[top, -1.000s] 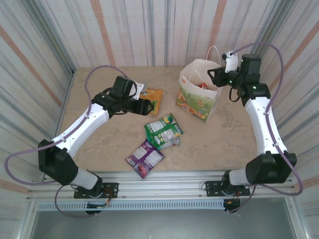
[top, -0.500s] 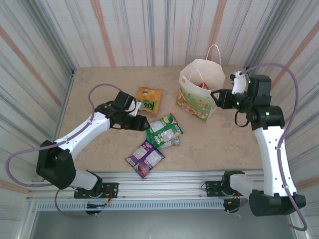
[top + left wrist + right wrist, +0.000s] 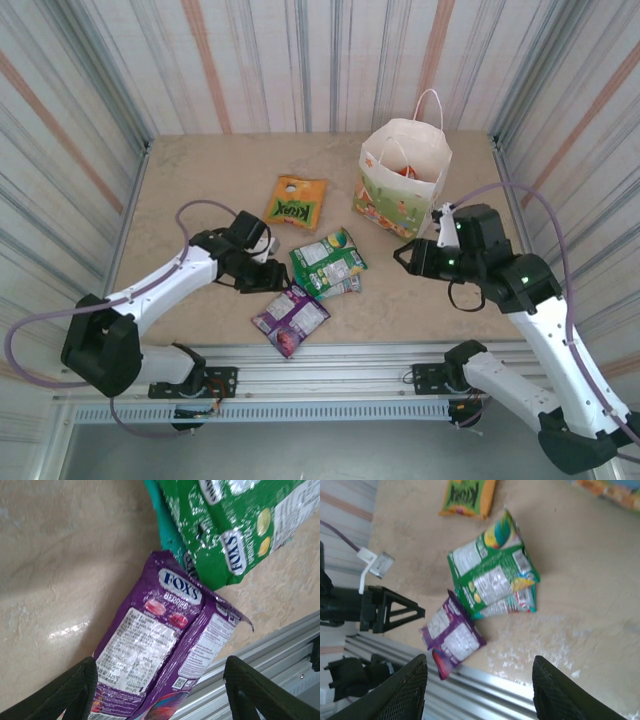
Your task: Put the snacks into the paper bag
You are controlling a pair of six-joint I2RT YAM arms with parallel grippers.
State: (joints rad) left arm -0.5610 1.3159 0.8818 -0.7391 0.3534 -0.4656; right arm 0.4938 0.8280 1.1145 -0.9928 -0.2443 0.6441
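Open and empty at the left gripper (image 3: 160, 695), low over the purple packet (image 3: 160, 645) beside the rail (image 3: 330, 352) at the near edge. Open and empty too at the right gripper (image 3: 477, 695), hanging above the tabletop (image 3: 200, 180) right of the pile and just near of the bag (image 3: 405, 185). Bag upright at far right, mouth up, with something orange-red (image 3: 405, 172) showing inside. Lying flat outside it: the orange packet (image 3: 297, 203) far of the pile, the green packet (image 3: 328, 260) on top of a teal-edged one (image 3: 170, 535), the purple up against their near-left corner.

Likely trouble:
- Pinching slick foil flat against the tabletop and skidding off without a hold.
- Catching the green corner along with the purple and dragging the stack.
- Scraping a fingertip on the rail, given so little room at that edge.
- Both arms meeting over the pile, being aimed at much the same spot.
- Tipping or crumpling the light bag by clipping it on the drop.

Below, smooth beige marbled stone look, glossy enough for glare. All around, striped corrugated walls (image 3: 300, 60), close on three sides.
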